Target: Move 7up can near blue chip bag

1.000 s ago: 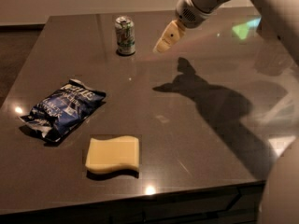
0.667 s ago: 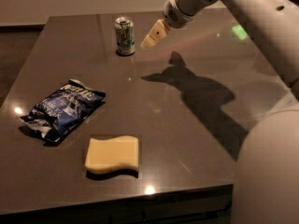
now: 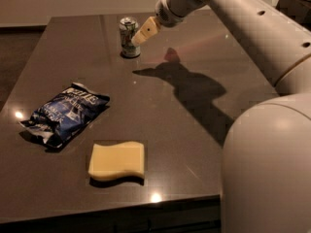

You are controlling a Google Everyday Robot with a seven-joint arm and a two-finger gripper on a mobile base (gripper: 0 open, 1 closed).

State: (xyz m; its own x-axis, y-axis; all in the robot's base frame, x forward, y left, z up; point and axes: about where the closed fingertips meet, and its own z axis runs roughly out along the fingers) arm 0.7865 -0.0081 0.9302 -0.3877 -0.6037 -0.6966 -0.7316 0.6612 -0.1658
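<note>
The dark table (image 3: 160,106) is the ground for everything, and the 7up can (image 3: 126,37) serves as the landmark. The can stands upright close to the table's far edge, with only a narrow strip of top behind it and a broader strip to its left before the left edge. In front of the can a wide stretch of bare top runs toward the near edge. The blue chip bag (image 3: 65,113) lies flat well in front of the can and to its left, near the left edge. A pale yellow sponge (image 3: 116,160) lies farther forward of the can, in front of the bag's right end and close to the near edge. The arm (image 3: 243,18) reaches in from the can's right, and its shadow (image 3: 189,89) falls on the top to the can's right and front. The gripper (image 3: 145,31) hangs at the can's upper right side, overlapping it in view; it is spread, but whether it touches the can cannot be told.
</note>
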